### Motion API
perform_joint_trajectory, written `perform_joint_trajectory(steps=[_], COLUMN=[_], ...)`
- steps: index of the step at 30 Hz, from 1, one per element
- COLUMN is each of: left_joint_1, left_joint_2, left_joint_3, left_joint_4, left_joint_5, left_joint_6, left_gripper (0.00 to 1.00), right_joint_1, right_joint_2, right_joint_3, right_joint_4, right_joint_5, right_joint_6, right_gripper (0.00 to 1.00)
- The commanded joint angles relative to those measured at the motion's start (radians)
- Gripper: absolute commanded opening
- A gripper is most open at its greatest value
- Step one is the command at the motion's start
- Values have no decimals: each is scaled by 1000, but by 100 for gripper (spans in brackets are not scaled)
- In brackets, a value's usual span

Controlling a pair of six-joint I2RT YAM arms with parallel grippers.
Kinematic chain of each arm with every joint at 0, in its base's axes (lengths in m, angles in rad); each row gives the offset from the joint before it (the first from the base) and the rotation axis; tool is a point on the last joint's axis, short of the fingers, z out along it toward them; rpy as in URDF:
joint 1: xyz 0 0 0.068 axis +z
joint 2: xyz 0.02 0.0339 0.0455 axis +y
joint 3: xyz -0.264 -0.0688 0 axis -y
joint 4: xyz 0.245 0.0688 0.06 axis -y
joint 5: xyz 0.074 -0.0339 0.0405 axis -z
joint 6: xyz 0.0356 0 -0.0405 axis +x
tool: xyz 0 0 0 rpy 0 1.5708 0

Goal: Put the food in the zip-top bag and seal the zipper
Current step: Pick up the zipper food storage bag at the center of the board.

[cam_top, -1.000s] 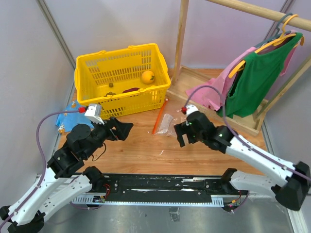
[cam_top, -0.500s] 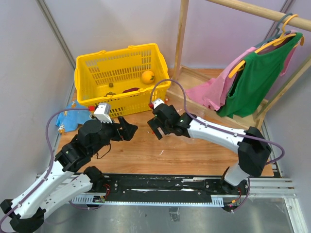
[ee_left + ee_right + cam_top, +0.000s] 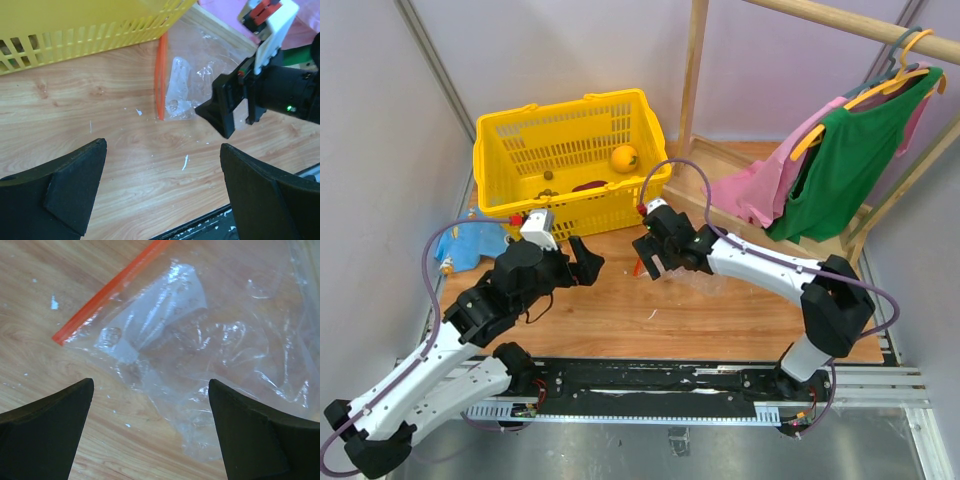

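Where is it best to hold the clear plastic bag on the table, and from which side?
Pinch the bag just behind its orange strip, coming from above with the right claw, which hangs open over it. The bag lies flat on the table, so no edge is free; the strip is probably its stiffest part.

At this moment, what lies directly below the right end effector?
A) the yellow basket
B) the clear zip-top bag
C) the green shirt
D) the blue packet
B: the right wrist view shows the zip-top bag, red-orange zipper along its edge, lying flat under the open right end effector.
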Motion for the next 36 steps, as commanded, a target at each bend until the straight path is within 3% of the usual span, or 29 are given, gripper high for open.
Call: perform_joint_trajectory(steps=[1, 7, 14, 19, 36], left_joint_1=[-3, 29, 177, 192, 200], left_joint_2=[19, 22, 20, 15, 59], left_joint_3=[-1, -10, -41, -58, -93], left_joint_4=[5, 9, 15, 17, 37], left_joint_5=[-35, -17, 134, 147, 187], left_joint_6=[-7, -8, -17, -30, -59], left_gripper=[99, 99, 99, 99, 99], right_joint_1=[-68, -130, -164, -173, -166], right_joint_2=[-67, -122, -173, -191, 54], right_joint_3=[-43, -94, -142, -168, -97], right_joint_4=[17, 41, 43, 43, -35], right_joint_5=[-25, -48, -31, -51, -63], right_joint_6=[50, 90, 121, 128, 119], right_gripper=[98, 98, 98, 98, 99])
